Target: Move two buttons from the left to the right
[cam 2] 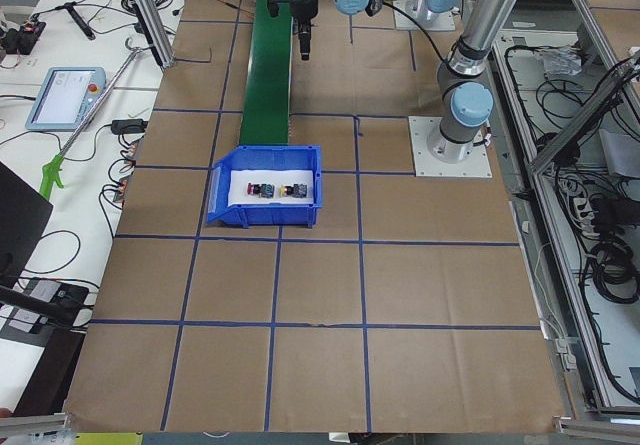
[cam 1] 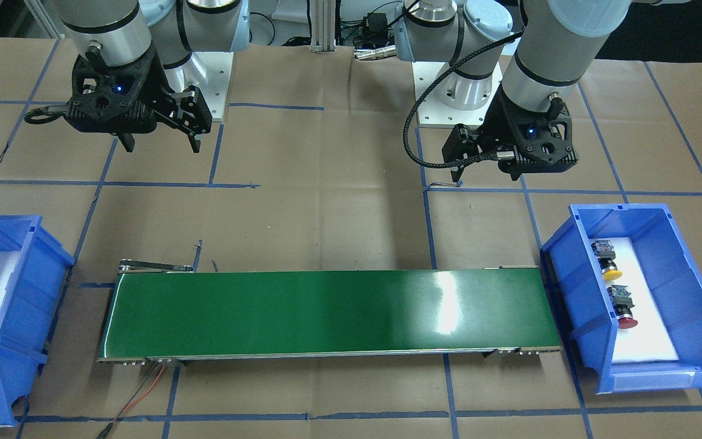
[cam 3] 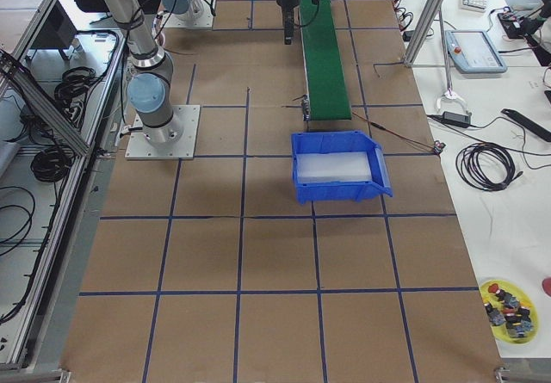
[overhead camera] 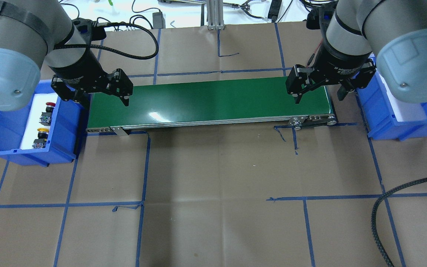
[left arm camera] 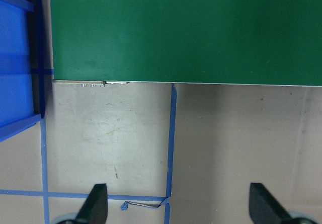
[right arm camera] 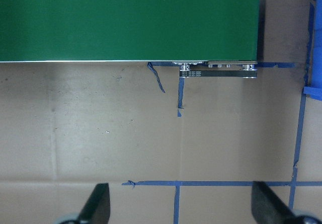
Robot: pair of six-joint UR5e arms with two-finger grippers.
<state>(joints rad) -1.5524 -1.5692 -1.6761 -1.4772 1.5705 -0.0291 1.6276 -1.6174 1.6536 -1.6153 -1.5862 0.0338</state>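
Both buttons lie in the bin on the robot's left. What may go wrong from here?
1. The yellow button and the red button lie close together between the steep walls of the left bin, so the open left hand might knock the neighbour or a wall.
2. The green belt shows no side rails; a button with a round cap might roll off it.
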